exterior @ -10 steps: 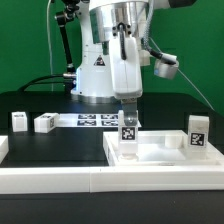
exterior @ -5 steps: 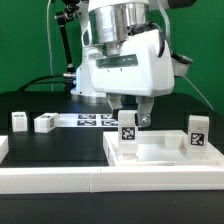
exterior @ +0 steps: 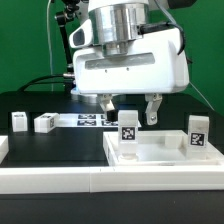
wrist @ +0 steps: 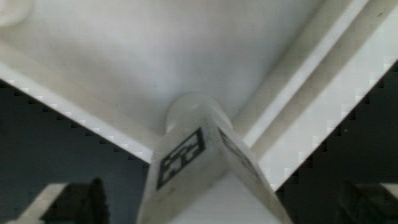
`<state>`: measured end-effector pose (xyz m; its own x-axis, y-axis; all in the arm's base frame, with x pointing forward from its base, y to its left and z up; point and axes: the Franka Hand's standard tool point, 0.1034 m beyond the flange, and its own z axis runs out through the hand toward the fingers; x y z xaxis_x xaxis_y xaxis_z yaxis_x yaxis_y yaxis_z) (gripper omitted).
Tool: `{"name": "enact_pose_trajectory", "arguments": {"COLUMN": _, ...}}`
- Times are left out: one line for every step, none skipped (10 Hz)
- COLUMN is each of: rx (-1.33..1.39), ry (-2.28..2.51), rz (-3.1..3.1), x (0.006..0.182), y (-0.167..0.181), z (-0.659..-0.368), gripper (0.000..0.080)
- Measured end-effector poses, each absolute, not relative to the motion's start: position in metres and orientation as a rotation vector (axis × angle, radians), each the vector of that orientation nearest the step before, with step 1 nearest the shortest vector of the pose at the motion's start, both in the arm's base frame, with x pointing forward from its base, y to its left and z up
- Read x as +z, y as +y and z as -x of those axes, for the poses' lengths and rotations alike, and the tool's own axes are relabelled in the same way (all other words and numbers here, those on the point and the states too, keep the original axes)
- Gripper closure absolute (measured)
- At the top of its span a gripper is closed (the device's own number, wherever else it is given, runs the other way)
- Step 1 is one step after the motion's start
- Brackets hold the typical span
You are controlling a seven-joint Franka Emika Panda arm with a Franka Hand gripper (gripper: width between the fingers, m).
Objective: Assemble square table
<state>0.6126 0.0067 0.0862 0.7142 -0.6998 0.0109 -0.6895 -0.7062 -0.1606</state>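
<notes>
Near the far left edge of the black table [exterior: 40, 148], the leftmost leg [exterior: 19, 121] lies with one end toward the camera, a small white block with a tag on its face. Just beside it, toward the exterior view's right, another leg [exterior: 44, 123] rests on its side. Further along the far edge the marker board [exterior: 95, 120] lies flat in front of the robot's base.

The tabletop [exterior: 160, 155], a white square tray with a raised rim, sits at the table's front right, up against the white rail [exterior: 60, 180] that edges the front. The middle leg [exterior: 128, 135] stands upright at the tabletop's front left corner, its tag facing the camera. The gripper [exterior: 130, 108] hangs directly over this leg, with its fingers [exterior: 108, 103] spread wide, one to each side of the leg's top. They are apart from the leg and hold nothing.

The wrist view looks straight down on the middle leg [wrist: 192, 165] against the white inside of the tabletop [wrist: 160, 50].

The right leg [exterior: 197, 133] stands upright at the tabletop's far right corner. It stands in the tray.
</notes>
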Motion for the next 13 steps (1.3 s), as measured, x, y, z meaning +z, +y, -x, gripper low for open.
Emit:
{"name": "enact_pose_trajectory", "arguments": {"rx": -0.116, "ry": 0.972, "rz": 2.846, "x": 0.0868, "y": 0.0066, "z": -0.6130, "gripper": 0.0151}}
{"name": "enact_pose_trajectory", "arguments": {"rx": -0.123, "ry": 0.868, "rz": 2.883, "x": 0.0867, "y": 0.0065, "z": -0.6129, "gripper": 0.0151}}
{"name": "enact_pose_trajectory", "arguments": {"rx": -0.129, "ry": 0.746, "rz": 2.926, "x": 0.0865, "y": 0.0067, "z": -0.6126, "gripper": 0.0151}}
{"name": "enact_pose_trajectory", "arguments": {"rx": -0.137, "ry": 0.606, "rz": 2.972, "x": 0.0864, "y": 0.0062, "z": -0.6124, "gripper": 0.0151}}
{"name": "enact_pose_trajectory", "arguments": {"rx": -0.142, "ry": 0.507, "rz": 2.997, "x": 0.0864, "y": 0.0058, "z": -0.6124, "gripper": 0.0151}}
{"name": "enact_pose_trajectory", "arguments": {"rx": -0.147, "ry": 0.396, "rz": 3.020, "x": 0.0863, "y": 0.0058, "z": -0.6124, "gripper": 0.0151}}
{"name": "enact_pose_trajectory", "arguments": {"rx": -0.150, "ry": 0.310, "rz": 3.037, "x": 0.0863, "y": 0.0057, "z": -0.6123, "gripper": 0.0151}}
{"name": "enact_pose_trajectory", "arguments": {"rx": -0.151, "ry": 0.294, "rz": 3.040, "x": 0.0862, "y": 0.0056, "z": -0.6121, "gripper": 0.0151}}
{"name": "enact_pose_trajectory", "arguments": {"rx": -0.150, "ry": 0.296, "rz": 3.040, "x": 0.0861, "y": 0.0056, "z": -0.6121, "gripper": 0.0233}}
{"name": "enact_pose_trajectory", "arguments": {"rx": -0.150, "ry": 0.296, "rz": 3.040, "x": 0.0861, "y": 0.0056, "z": -0.6120, "gripper": 0.0416}}
{"name": "enact_pose_trajectory", "arguments": {"rx": -0.150, "ry": 0.298, "rz": 3.041, "x": 0.0860, "y": 0.0042, "z": -0.6119, "gripper": 0.0511}}
{"name": "enact_pose_trajectory", "arguments": {"rx": -0.150, "ry": 0.305, "rz": 3.040, "x": 0.0860, "y": 0.0041, "z": -0.6118, "gripper": 0.0511}}
{"name": "enact_pose_trajectory", "arguments": {"rx": -0.149, "ry": 0.334, "rz": 3.036, "x": 0.0860, "y": 0.0040, "z": -0.6118, "gripper": 0.0511}}
